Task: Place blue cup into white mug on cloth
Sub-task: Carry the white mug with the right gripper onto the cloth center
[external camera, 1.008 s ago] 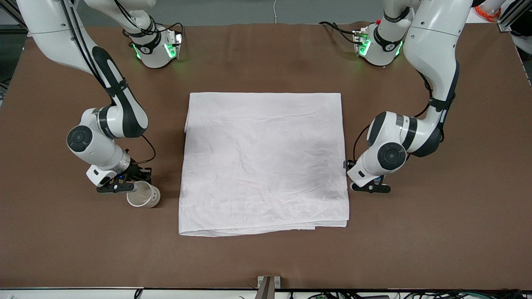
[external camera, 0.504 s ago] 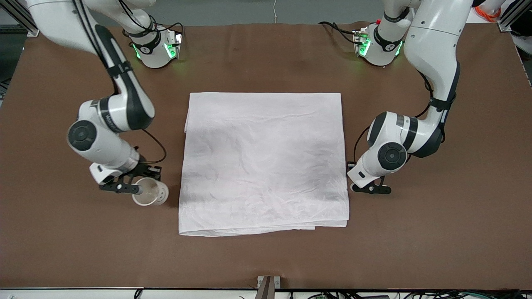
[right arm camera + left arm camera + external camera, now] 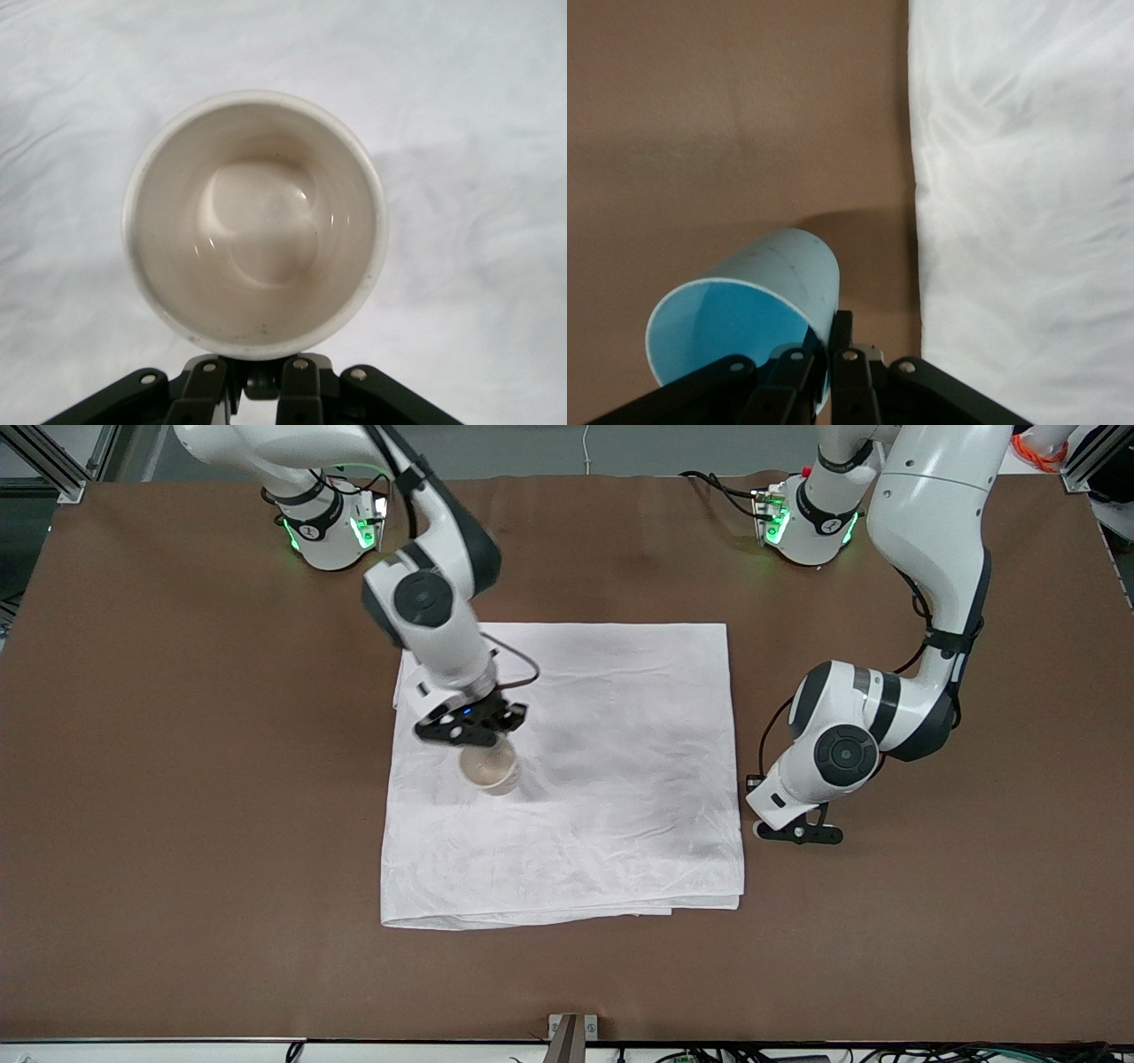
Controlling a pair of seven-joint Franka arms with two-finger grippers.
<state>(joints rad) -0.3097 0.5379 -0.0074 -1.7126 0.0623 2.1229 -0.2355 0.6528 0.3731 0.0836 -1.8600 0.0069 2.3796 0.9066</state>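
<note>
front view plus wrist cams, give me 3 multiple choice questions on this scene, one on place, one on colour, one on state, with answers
1. The white mug is over:
A. bare table
B. the cloth
C. a robot base

2. The blue cup is, inside:
A. bright blue
B. red
C. black

3. The right gripper is:
A. open and empty
B. out of view
C. shut on the white mug

Answers:
1 B, white fabric surrounds the mug.
2 A, the left wrist view looks into it.
3 C, its fingers clamp the mug's rim; the left gripper, beside the cloth, is closing on the cup.
</note>
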